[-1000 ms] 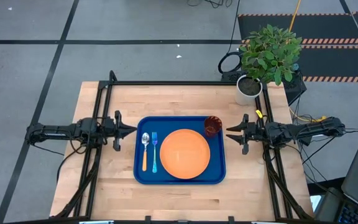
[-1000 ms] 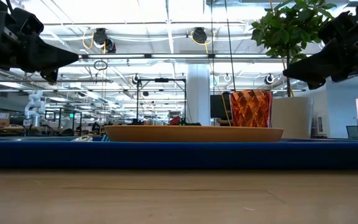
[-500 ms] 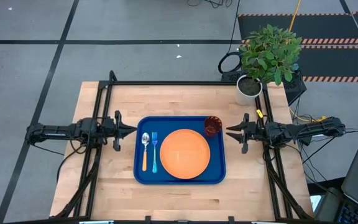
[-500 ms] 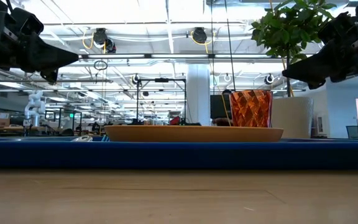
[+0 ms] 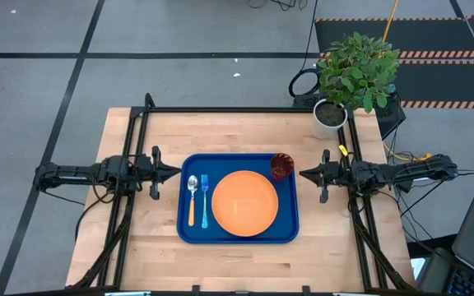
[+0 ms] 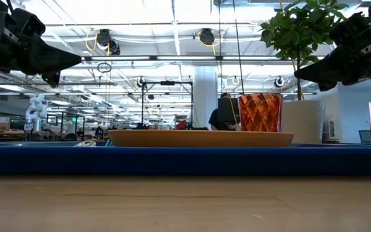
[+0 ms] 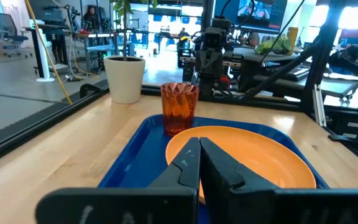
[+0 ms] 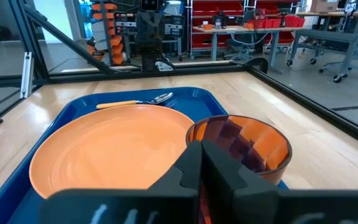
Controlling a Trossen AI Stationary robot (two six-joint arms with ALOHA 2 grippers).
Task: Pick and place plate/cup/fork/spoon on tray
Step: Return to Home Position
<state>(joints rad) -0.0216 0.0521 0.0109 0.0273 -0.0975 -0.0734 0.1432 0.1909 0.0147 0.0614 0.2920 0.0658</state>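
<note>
The right gripper (image 5: 303, 173), at the right of the tray (image 5: 185, 228), drew its fingers together: in the high view the two tips that had stood slightly apart became a single point. In the low view the same gripper stayed in the same place. In the room far behind the table, a dark-clothed person (image 6: 219, 119) came into sight just left of the cup (image 6: 259, 112).

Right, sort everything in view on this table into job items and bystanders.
Job: dark-blue rectangular plastic tray; on it, round orange plate, translucent reddish-brown tumbler, light-blue plastic fork, orange-handled metal spoon.
Bystanders: white pot with green plant, at a table corner.
</note>
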